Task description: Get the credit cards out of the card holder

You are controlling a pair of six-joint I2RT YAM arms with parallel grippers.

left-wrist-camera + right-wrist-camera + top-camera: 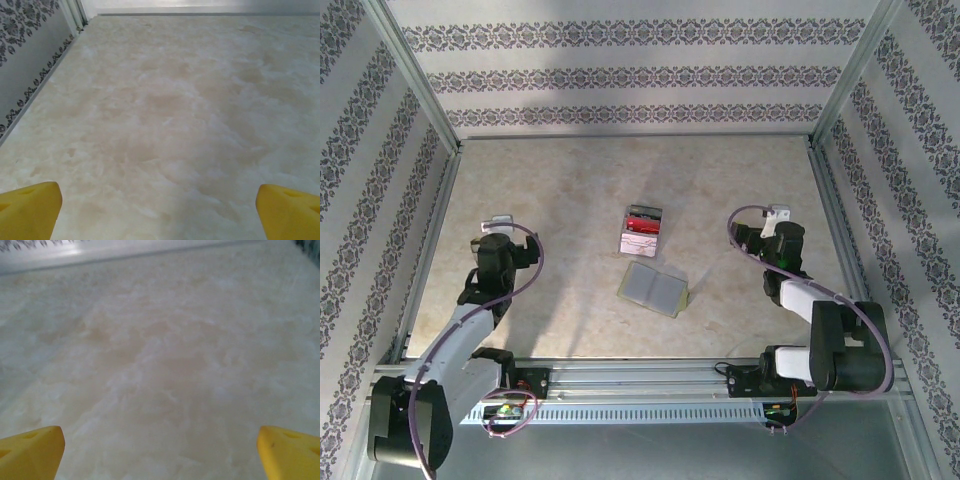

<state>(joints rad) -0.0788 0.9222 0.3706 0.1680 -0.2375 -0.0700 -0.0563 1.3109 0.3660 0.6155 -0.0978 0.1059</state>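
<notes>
Card holder (655, 288) lies open at centre of table (550, 190), pale grey inside up, credit cards not discernible in it, so I cannot confirm removal; my left gripper (160, 215) and right gripper (160, 452) stand wide apart, empty.

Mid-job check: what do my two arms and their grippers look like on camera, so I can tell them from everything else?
The left arm and right arm both have black joint housings joined by white segments, and a looping purple cable runs along each. A small white part sits at each wrist. The left gripper and right gripper have blunt yellow fingers with small holes.
</notes>
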